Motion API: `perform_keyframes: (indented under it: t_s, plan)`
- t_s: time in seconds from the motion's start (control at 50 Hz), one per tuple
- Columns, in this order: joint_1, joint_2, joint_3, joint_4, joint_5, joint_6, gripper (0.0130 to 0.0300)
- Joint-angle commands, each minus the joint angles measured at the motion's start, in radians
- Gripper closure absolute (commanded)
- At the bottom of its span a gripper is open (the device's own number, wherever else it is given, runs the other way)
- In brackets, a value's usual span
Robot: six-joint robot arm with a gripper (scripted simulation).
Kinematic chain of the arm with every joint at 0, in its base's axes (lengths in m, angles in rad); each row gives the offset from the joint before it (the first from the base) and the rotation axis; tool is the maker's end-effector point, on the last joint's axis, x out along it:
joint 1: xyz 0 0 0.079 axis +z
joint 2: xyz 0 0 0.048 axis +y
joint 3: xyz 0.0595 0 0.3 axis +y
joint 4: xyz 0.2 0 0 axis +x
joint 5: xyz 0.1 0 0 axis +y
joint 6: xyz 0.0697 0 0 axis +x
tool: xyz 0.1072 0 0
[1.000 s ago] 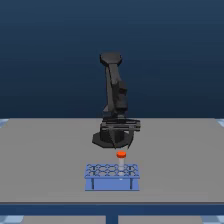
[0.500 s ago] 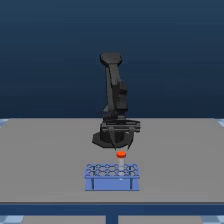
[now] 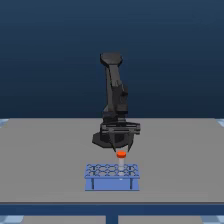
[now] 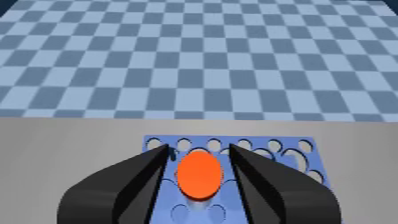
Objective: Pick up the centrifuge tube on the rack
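Straddling the tube's orange cap (image 4: pixel 199 174), the gripper (image 4: pixel 199 156) stands spread, fingers (image 4: pixel 142 172) apart from it. The tube's body is visible beneath the cap above the rack (image 3: pixel 112 176).

Flat, even, shadowless rendered light, no glare; both views soft and slightly blurred, low in detail.

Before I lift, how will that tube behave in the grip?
The tube shows mainly its round orange cap between the fingers, so it may slip or twist if pinched on the curve. It looks thin and probably light. The rack is small and open-sided, so a snagged lift could drag it.
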Motion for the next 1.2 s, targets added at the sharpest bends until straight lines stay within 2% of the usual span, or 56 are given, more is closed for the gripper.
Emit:
perform_keyframes:
  t_s: [0.02, 0.36, 0.66, 1.06, 1.08, 1.2]
  plan:
    - [0.000, 0.009, 0.006, -0.060, -0.015, 0.073, 0.0130]
    - [0.000, 0.047, 0.028, -0.235, -0.060, 0.253, 0.0130]
    - [0.000, 0.072, 0.040, -0.313, -0.091, 0.334, 0.0130]
    - [0.000, 0.078, 0.043, -0.329, -0.098, 0.351, 0.0130]
    - [0.000, 0.078, 0.043, -0.329, -0.098, 0.351, 0.0300]
    - [0.000, 0.078, 0.043, -0.329, -0.098, 0.351, 0.0300]
